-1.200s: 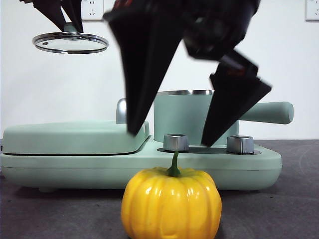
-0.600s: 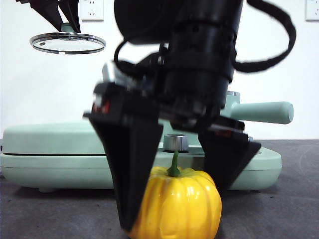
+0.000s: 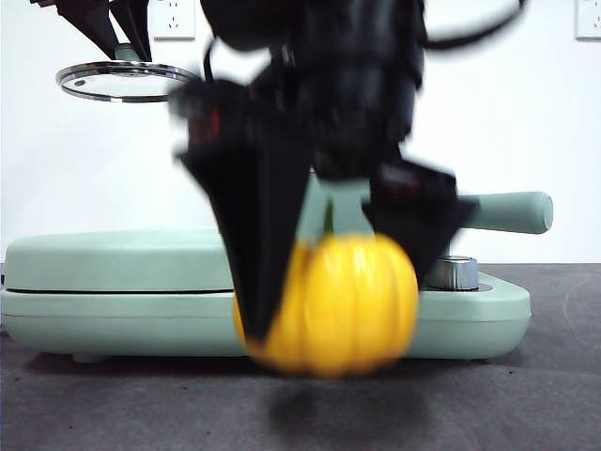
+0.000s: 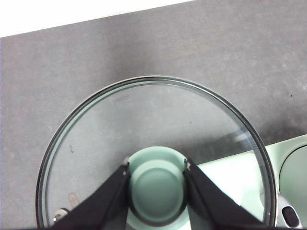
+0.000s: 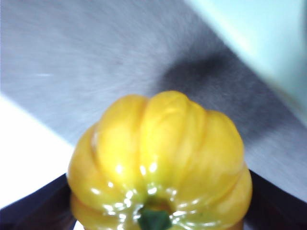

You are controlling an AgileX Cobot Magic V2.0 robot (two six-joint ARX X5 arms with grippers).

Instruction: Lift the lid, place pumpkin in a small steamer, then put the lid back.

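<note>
Open air between raised lid and appliance base; lifted pumpkin fronting the small steamer.

We record a wide mint-green appliance base standing on a dark grey table surface. On its left half lies a large flat mint-green cover, closed and level. On its right half we see one silver knob. Behind the appliance stands a plain white wall. We note a white wall socket at the far upper left and part of a second socket plate at the far upper right.
</note>
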